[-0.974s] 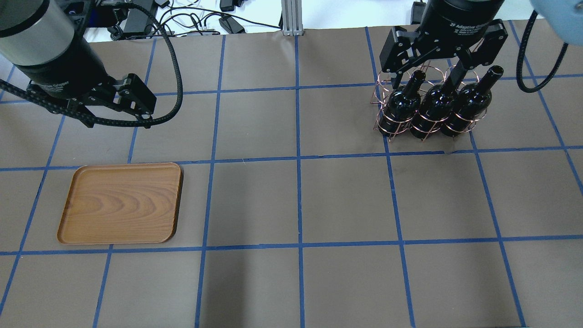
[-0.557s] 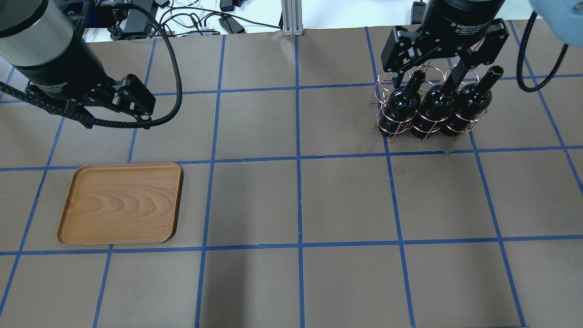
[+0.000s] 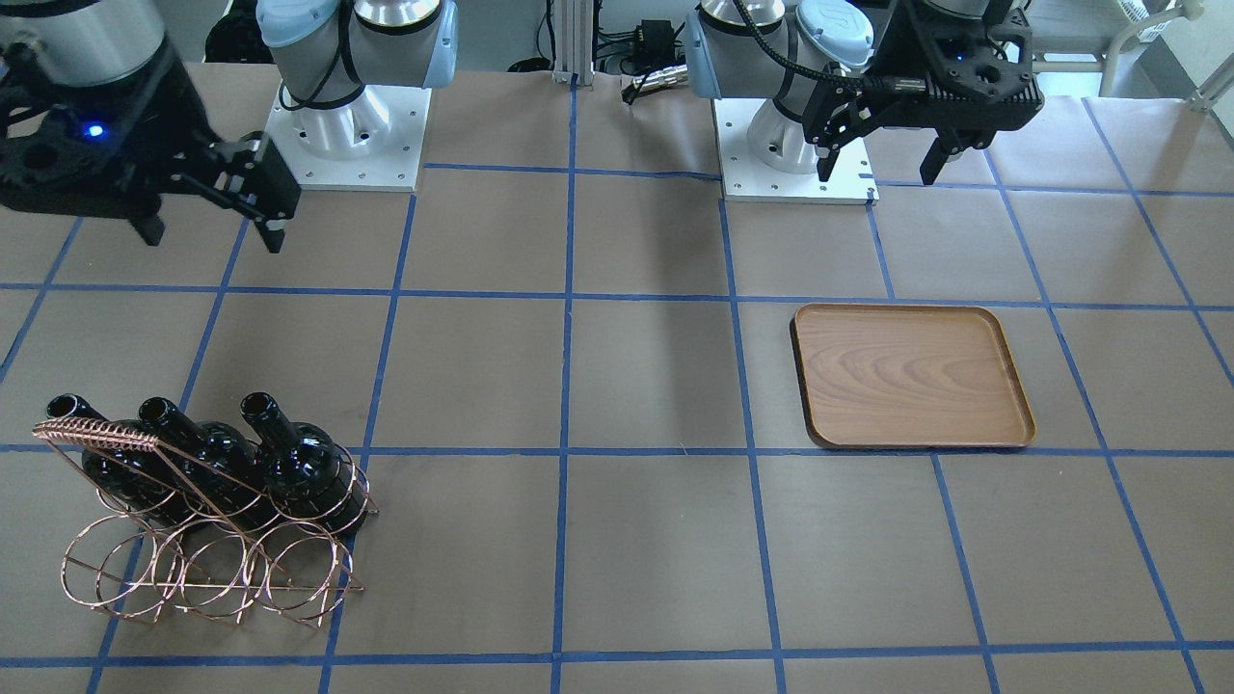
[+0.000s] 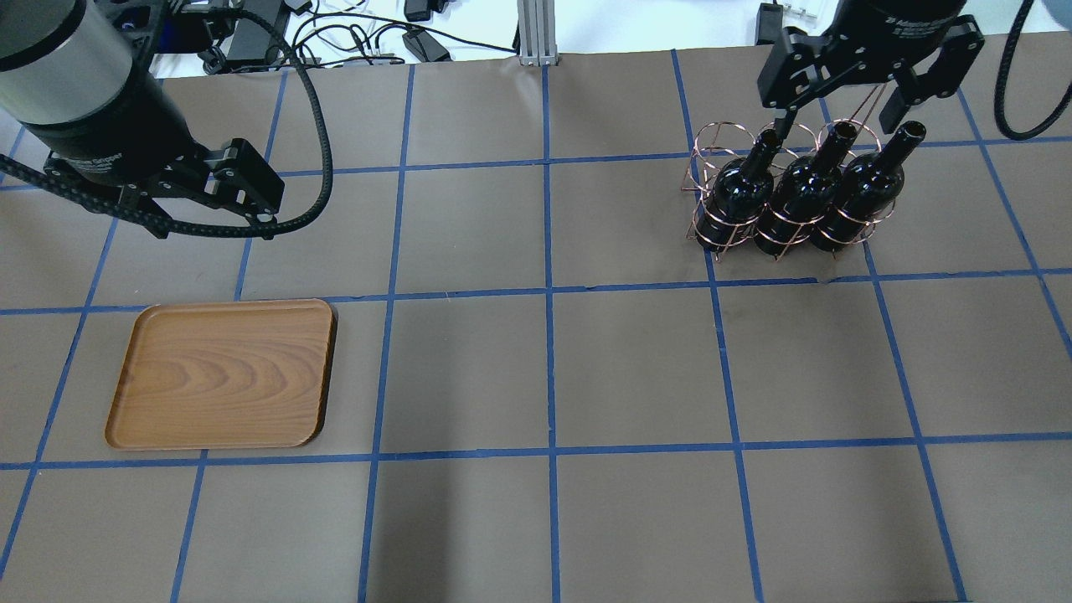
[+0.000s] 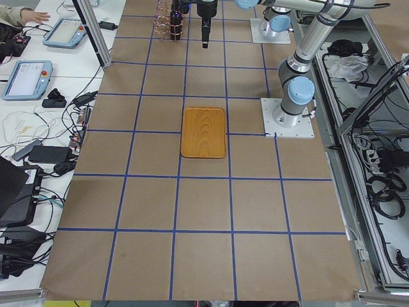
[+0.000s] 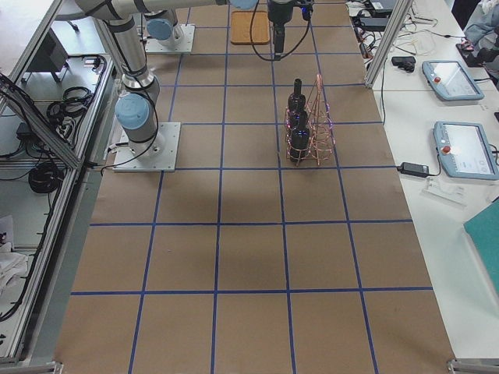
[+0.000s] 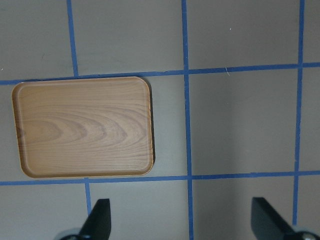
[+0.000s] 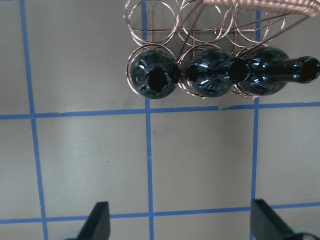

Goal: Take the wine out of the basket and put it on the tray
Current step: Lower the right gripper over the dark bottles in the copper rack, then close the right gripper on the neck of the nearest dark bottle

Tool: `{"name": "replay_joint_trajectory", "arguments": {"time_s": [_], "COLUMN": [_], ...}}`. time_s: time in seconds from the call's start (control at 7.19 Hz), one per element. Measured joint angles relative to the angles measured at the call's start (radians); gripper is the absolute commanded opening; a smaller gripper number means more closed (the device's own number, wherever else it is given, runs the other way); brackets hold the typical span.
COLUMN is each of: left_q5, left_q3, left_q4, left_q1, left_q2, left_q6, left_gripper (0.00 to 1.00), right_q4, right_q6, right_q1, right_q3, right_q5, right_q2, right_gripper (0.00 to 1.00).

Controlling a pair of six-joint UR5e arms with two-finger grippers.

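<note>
Three near-black wine bottles lean in a copper wire basket at the right back of the table; they also show in the front view and the right wrist view. My right gripper is open and empty. It hangs above the table beside the bottle necks and touches nothing; its fingertips stand over bare table. The brown wooden tray lies empty at the left front. My left gripper is open and empty, high over the table behind the tray.
Brown paper with a blue tape grid covers the table. The arm bases stand on white plates at the robot's side. Cables and a metal post lie beyond the far edge.
My right gripper has moved a little to the right and toward the far edge and stays open. The bottles, basket and tray have not moved. The left arm has barely shifted.
</note>
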Motion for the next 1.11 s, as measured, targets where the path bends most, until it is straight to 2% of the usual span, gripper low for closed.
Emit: {"name": "replay_joint_trajectory", "arguments": {"time_s": [0.42,0.56,0.83,1.11], "left_q5": [-0.003,-0.004,-0.003,0.0], "left_q3": [-0.001,-0.003,-0.007,-0.009], "left_q4": [0.001,0.002,0.002,0.0], "left_q1": [-0.004,-0.006,-0.007,-0.007], "left_q2": [-0.002,-0.002,-0.001,-0.001], "left_q6": [0.0,-0.001,-0.003,-0.003], "left_gripper": [1.0,1.0,1.0,1.0], "right_q4": [-0.113,-0.148,-0.169,-0.173], "right_q6": [-0.073,-0.078,-0.083,-0.084], "right_q1": [-0.078,-0.081,-0.082,-0.081], "right_q3": [-0.004,-0.003,-0.003,0.009], "right_q5": [0.007,0.005,-0.001,-0.003], "right_q2": [0.13,0.169,0.218,0.241], "right_gripper": [0.94,0.9,0.74,0.65]}}
